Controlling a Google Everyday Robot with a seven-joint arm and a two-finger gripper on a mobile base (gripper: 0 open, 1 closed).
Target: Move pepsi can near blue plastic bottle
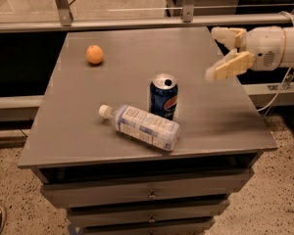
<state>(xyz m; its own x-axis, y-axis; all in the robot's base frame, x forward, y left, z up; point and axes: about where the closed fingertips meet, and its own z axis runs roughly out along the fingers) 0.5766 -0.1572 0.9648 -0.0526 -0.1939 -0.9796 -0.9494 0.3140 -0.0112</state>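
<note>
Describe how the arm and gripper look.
The gripper, over the right edge of the table, has two open, blocky cream-yellow fingers. The arm behind it is a smooth, rounded white shell with a small dotted patch. A pale cable hangs below.

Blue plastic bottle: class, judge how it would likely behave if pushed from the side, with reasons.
The blue plastic bottle lies on its side, so it would probably roll. It looks thin-walled, likely light and squashy. The pepsi can just behind might stop it. The gripper hangs open beyond the can, touching neither.
</note>
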